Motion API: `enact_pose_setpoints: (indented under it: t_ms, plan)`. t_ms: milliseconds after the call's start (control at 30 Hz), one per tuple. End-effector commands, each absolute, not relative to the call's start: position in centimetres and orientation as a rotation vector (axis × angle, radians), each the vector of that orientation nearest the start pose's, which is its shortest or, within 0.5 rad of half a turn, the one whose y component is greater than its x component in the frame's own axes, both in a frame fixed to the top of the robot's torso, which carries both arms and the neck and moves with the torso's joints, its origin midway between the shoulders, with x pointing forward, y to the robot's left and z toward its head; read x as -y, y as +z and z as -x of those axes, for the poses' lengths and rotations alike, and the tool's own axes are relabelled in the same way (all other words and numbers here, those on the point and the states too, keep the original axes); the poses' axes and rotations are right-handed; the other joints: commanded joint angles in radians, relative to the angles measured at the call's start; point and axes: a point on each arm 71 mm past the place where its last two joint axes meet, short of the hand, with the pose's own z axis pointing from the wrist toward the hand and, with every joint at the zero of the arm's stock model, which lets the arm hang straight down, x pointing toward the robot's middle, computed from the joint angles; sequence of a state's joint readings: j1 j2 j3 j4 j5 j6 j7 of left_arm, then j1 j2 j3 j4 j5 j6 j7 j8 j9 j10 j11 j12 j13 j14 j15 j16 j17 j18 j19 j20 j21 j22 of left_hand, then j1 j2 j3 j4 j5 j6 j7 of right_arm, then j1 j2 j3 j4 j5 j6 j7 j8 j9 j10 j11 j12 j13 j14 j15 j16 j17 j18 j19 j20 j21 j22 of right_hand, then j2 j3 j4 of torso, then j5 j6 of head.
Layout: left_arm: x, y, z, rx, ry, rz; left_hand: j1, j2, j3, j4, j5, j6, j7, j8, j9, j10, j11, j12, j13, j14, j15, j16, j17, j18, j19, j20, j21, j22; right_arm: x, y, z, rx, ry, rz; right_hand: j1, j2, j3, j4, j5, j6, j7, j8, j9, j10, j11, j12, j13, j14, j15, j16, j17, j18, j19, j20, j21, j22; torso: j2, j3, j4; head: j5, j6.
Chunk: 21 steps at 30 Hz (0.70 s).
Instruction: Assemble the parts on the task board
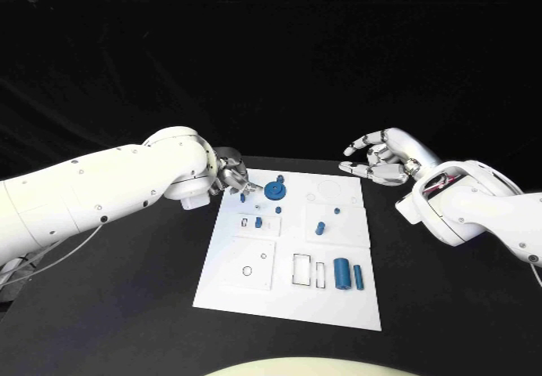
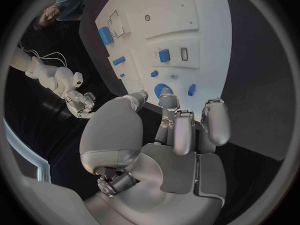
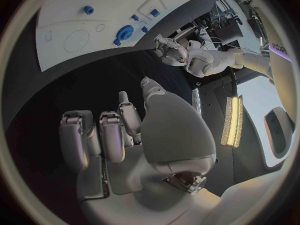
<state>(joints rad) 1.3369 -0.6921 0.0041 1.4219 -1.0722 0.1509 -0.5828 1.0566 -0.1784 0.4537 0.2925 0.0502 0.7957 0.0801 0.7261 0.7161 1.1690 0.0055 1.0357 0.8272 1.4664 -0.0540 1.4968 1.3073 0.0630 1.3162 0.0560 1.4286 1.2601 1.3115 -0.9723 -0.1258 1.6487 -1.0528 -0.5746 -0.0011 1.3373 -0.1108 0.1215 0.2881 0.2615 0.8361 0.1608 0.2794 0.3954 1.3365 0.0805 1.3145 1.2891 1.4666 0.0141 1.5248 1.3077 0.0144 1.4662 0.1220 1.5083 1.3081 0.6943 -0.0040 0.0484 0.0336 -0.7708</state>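
On the black table point(image 1: 135, 313) the white task board point(image 1: 288, 258) is laid, with small blue parts on it. The blue gear point(image 1: 276, 190) near the far edge is not touched by the left hand point(image 1: 235, 177), which is held above and beside it. The right hand point(image 1: 378, 160) is held empty, fingers loosely curled, beyond the board's far right corner. The gear is judged light, stiff and rather smooth, best taken by its rim

You have the black table point(image 1: 113, 313) under everything. Its dull, dark top runs out to both sides and down toward the near edge in the head view. The left wrist view shows a dark stretch of it too point(image 2: 253, 80), as does the right wrist view point(image 3: 94, 80). Behind the table hangs a plain black backdrop point(image 1: 271, 63). A thin pale cable point(image 1: 51, 252) loops beside the table's left edge.
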Motion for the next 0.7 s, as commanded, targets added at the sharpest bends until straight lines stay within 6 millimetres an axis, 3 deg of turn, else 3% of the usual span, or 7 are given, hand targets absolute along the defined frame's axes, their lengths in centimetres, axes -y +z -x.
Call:
enact_pose_setpoints:
  t_ms: [33,167,400,700]
  plan:
    - [-17.4,-14.6,-52.6,-2.248,-0.45,0.148,0.021,-0.004,-0.014,0.0,0.002,-0.037,0.023,-0.048,-0.035,-0.079,0.023,-0.086,-0.106,0.054,0.02,-0.017,0.117,0.017,-0.023,0.012,-0.017,-0.028,23.6,-14.2,-47.2,-1.479,0.828,-0.224,-0.012,0.001,-0.001,0.004,0.004,0.004,0.0,0.006,0.001,-0.005,-0.002,-0.002,0.0,0.071,-0.008,-0.006,0.125,0.005,0.058,-0.009,-0.002,0.213,0.001,0.0003,-0.0003,0.005,0.005]
    - [-18.2,-14.1,-53.9,-2.235,-0.45,0.174,0.037,-0.007,-0.032,0.0,0.003,-0.048,0.037,-0.083,-0.068,-0.093,0.036,-0.1,-0.131,0.051,0.033,-0.022,0.109,0.02,-0.03,0.025,-0.025,-0.036,23.5,-14.2,-47.2,-1.48,0.828,-0.224,-0.012,0.001,-0.001,0.004,0.004,0.004,0.0,0.006,0.001,-0.005,-0.002,-0.002,0.0,0.071,-0.008,-0.006,0.125,0.005,0.058,-0.009,-0.002,0.213,0.002,-0.0023,-0.0001,0.004,0.007]
    - [-18.6,-14.4,-55.2,-2.23,-0.418,0.182,0.041,-0.006,-0.035,0.0,0.003,-0.048,0.038,-0.087,-0.073,-0.093,0.037,-0.1,-0.133,0.051,0.034,-0.021,0.11,0.019,-0.028,0.027,-0.024,-0.035,23.4,-14.2,-47.2,-1.478,0.83,-0.223,-0.012,0.001,-0.001,0.004,0.004,0.004,0.0,0.006,0.001,-0.005,-0.002,-0.002,0.0,0.071,-0.008,-0.006,0.125,0.005,0.058,-0.009,-0.002,0.213,0.001,-0.0023,0.0032,0.005,0.007]
    - [-19.0,-15.5,-56.3,-2.259,-0.351,0.189,0.039,-0.001,-0.039,0.002,0.003,-0.043,0.039,-0.089,-0.079,-0.094,0.038,-0.1,-0.137,0.053,0.035,-0.017,0.115,0.018,-0.023,0.029,-0.022,-0.029,23.3,-14.2,-47.2,-1.478,0.833,-0.221,-0.013,0.001,-0.001,0.004,0.005,0.004,0.0,0.007,0.001,-0.01,-0.003,-0.008,-0.006,0.071,-0.009,-0.007,0.123,0.006,0.055,-0.009,-0.005,0.21,0.002,-0.0019,-0.0004,0.011,0.004]
